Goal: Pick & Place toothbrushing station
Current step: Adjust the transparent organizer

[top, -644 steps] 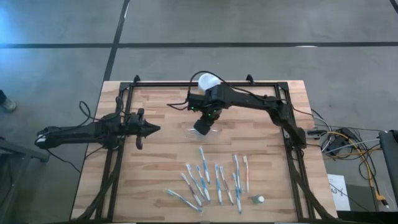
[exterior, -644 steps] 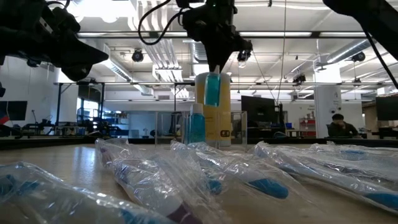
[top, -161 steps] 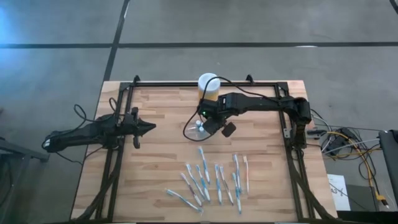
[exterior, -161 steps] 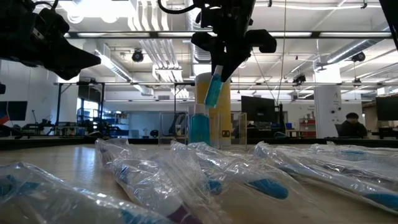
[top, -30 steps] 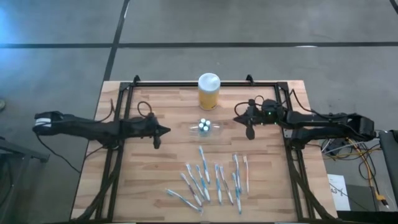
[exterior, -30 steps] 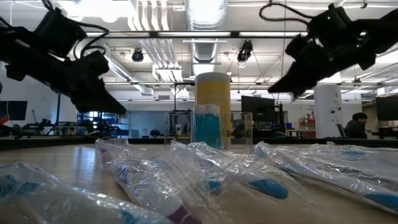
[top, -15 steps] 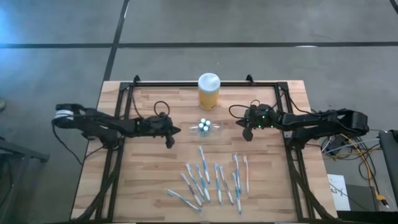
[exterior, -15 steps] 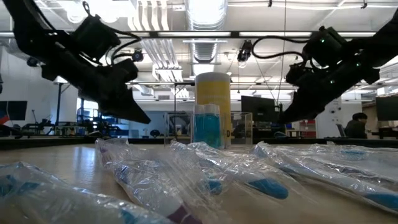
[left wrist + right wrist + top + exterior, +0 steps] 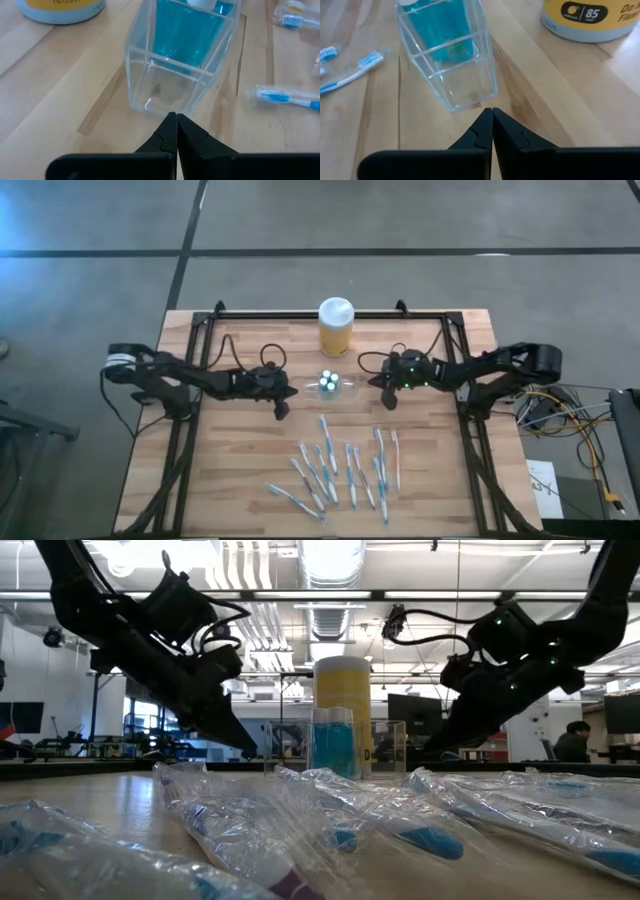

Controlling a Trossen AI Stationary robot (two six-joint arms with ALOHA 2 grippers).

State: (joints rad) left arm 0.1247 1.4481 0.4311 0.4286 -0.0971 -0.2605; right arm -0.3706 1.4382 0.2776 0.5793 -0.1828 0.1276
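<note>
The clear holder [image 9: 328, 384] (blue items inside) stands between the two grippers, likely so they can brace it from either side. The left gripper [image 9: 176, 120] and right gripper [image 9: 491, 114], both shut and empty, point at its base. A second ago both sat farther out; toothbrushes [image 9: 340, 465] lie nearer the front.

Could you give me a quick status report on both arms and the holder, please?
Left tool and right tool shut, empty, flanking the clear holder. Holder upright, blue items inside. Wrapped toothbrushes lie nearer the front. Nothing blocking.
</note>
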